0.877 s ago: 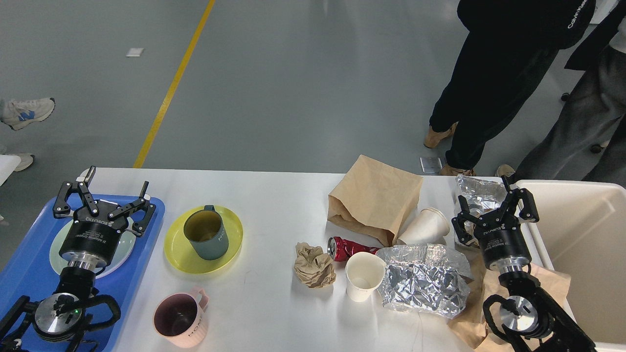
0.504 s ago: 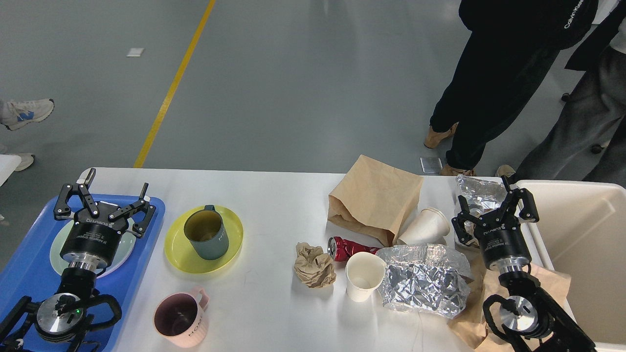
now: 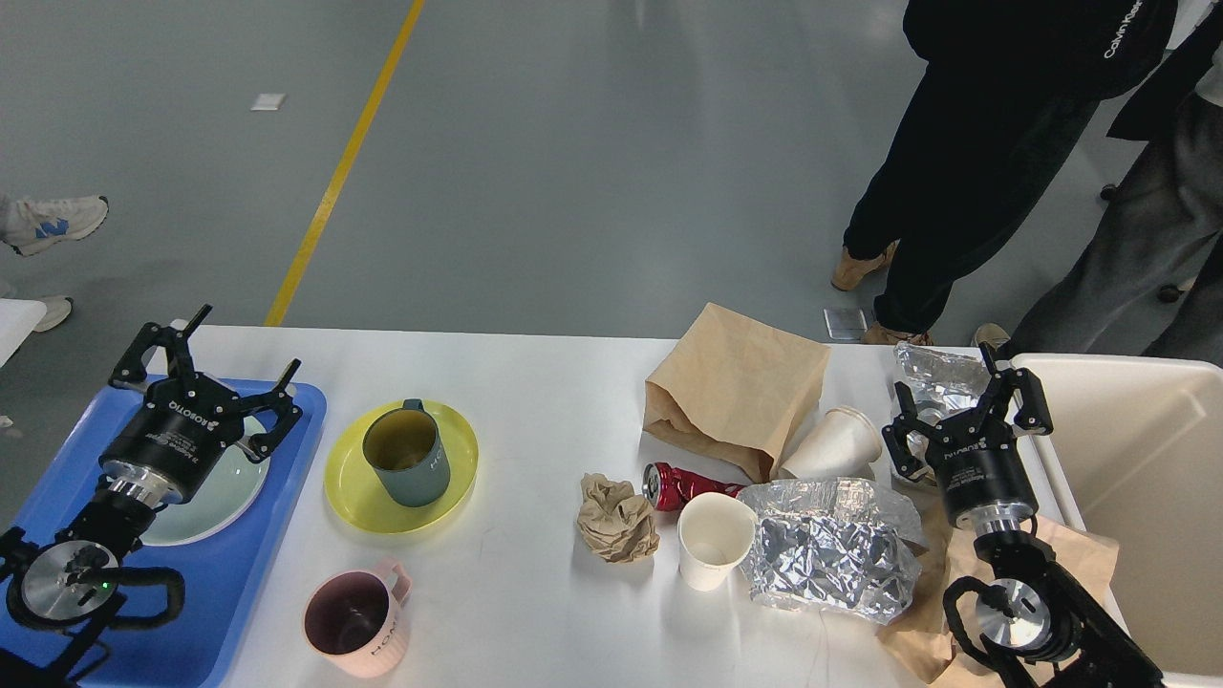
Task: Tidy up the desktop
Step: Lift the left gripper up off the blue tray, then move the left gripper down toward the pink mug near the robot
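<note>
The white desktop (image 3: 535,382) carries a yellow plate (image 3: 355,497) with a grey-green mug (image 3: 406,457) on it, and a pink mug (image 3: 355,622) near the front edge. To the right lie a crumpled paper ball (image 3: 616,518), a red can (image 3: 676,483) on its side, an upright paper cup (image 3: 712,540), a tipped paper cup (image 3: 833,441), a brown paper bag (image 3: 736,382) and crumpled foil (image 3: 826,554). My left gripper (image 3: 218,363) stands open above the blue tray (image 3: 239,573) and its pale green plate (image 3: 215,497). Open too, my right gripper (image 3: 963,394) hovers over more foil (image 3: 932,368).
A cream bin (image 3: 1137,478) stands at the table's right end. Flattened brown paper (image 3: 1080,554) lies under my right arm. Two people's legs (image 3: 955,191) stand just behind the far right edge. Grey floor with a yellow line lies beyond.
</note>
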`<state>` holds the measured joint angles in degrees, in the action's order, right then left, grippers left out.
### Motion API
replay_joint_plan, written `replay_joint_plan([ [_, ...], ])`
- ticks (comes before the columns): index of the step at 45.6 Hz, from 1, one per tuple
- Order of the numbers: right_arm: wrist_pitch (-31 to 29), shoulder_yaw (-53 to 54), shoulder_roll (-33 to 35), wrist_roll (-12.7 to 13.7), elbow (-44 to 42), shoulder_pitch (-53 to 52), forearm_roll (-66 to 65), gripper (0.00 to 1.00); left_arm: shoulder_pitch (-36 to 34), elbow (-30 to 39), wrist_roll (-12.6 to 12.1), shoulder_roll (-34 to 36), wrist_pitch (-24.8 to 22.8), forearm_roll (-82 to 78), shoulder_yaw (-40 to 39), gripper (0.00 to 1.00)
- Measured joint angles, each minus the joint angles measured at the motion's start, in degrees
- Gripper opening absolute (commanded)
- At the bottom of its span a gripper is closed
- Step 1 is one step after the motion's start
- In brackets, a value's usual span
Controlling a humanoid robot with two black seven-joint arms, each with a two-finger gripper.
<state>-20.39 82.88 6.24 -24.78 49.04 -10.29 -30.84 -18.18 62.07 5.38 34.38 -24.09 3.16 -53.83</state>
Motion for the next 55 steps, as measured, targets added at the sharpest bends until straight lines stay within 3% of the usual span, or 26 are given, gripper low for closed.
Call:
replay_joint_plan([
  [9,0.0,0.0,0.0,0.0,0.0,0.0,0.0,1.0,-25.9,-0.1,0.0,12.7,-1.0,-0.1,36.6,0.97],
  [15,0.0,0.0,0.0,0.0,0.0,0.0,0.0,1.0,-40.8,-2.0,0.5,14.1,-1.4,-0.1,54.3,0.97],
  [26,0.0,0.0,0.0,0.0,0.1,0.0,0.0,1.0,-63.4,-5.8,0.4,9.5,-1.9,-0.3,82.8,0.97],
  [33,0.0,0.0,0.0,0.0,0.1,0.0,0.0,1.0,-71.8,-5.2,-0.2,7.8,-2.5,-0.3,94.2,0.97],
  [37,0.0,0.0,0.0,0.0,0.1,0.0,0.0,1.0,-77.5,-5.0,-0.5,5.7,-5.4,-0.3,101.8,0.97],
  [43,0.0,0.0,0.0,0.0,0.1,0.0,0.0,1.0,-90.2,-4.2,-0.5,-3.7,-12.4,-0.5,120.2,0.97],
  [48,0.0,0.0,0.0,0.0,0.1,0.0,0.0,1.0,-98.1,0.6,-0.2,-11.3,-15.8,-0.5,133.1,0.97],
  [55,0.0,0.0,0.0,0.0,0.1,0.0,0.0,1.0,-110.4,13.1,-0.1,-16.4,-16.9,-0.1,138.5,0.97],
])
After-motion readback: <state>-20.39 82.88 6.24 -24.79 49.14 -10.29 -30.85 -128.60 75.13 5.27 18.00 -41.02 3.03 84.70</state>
